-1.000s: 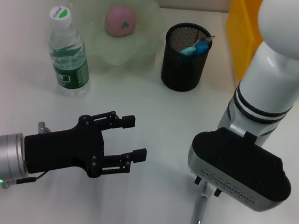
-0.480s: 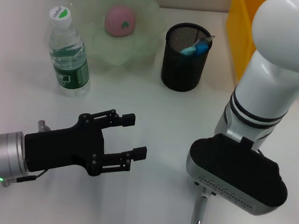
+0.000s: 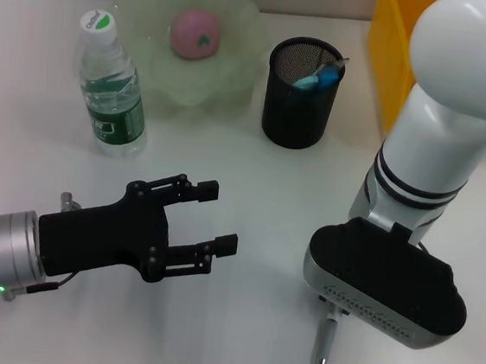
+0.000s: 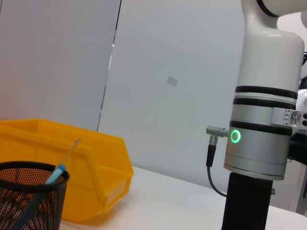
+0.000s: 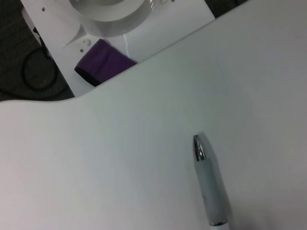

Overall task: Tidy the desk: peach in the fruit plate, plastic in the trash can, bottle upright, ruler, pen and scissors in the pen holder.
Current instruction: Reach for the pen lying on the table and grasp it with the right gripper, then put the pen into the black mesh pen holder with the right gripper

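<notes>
1. My left gripper is hovering low over the white desk at the near left, its black fingers spread wide and gripping nothing.
2. Behind it, the water bottle is standing upright on the desk, white cap on top and green label facing me.
3. Just right of the bottle, the pale green fruit plate is sitting at the back, and the pink peach is lying in its middle.
4. Further right, the black mesh pen holder is standing upright. Blue-handled items are poking out of it; which tools they are I cannot tell. My left wrist camera is catching the same holder with a blue stick leaning inside.
5. Beside the holder, the yellow bin is resting at the desk's back right corner; the left wrist view is showing it just behind the holder.
6. My right arm's wrist housing is hanging over the near right part of the desk, hiding my right gripper, so whether it is holding anything I cannot tell.
7. The silver pen is pointing out from under that housing, tip toward me. In my right wrist view the pen is showing against the bare desk surface.
</notes>
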Tool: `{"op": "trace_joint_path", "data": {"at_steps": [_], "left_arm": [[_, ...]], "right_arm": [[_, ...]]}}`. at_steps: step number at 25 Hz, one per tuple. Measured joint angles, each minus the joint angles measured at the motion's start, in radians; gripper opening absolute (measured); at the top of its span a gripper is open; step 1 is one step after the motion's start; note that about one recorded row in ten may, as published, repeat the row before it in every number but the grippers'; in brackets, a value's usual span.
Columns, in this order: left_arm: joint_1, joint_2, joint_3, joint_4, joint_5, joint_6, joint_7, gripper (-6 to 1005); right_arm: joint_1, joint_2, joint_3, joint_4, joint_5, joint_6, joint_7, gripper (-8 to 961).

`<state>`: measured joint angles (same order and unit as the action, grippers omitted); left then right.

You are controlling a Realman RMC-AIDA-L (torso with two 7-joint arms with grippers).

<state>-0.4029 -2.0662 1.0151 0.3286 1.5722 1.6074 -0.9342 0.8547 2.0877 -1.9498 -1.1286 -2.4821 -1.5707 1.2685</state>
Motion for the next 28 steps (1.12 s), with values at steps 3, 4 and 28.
{"op": "trace_joint_path", "data": {"at_steps": [3, 4, 28], "left_arm": [[0.000, 0.000, -0.001, 0.000, 0.000, 0.000, 0.000, 770], [0.000, 0.000, -0.001, 0.000, 0.000, 0.000, 0.000, 770], [0.001, 0.001, -0.026, 0.004, 0.000, 0.002, 0.000, 770]], "right_arm": [[0.000, 0.000, -0.001, 0.001, 0.000, 0.001, -0.005, 251], [0.000, 0.000, -0.001, 0.001, 0.000, 0.001, -0.008, 239], [-0.024, -0.002, 0.059, -0.032, -0.015, -0.003, -0.025, 146]]}}
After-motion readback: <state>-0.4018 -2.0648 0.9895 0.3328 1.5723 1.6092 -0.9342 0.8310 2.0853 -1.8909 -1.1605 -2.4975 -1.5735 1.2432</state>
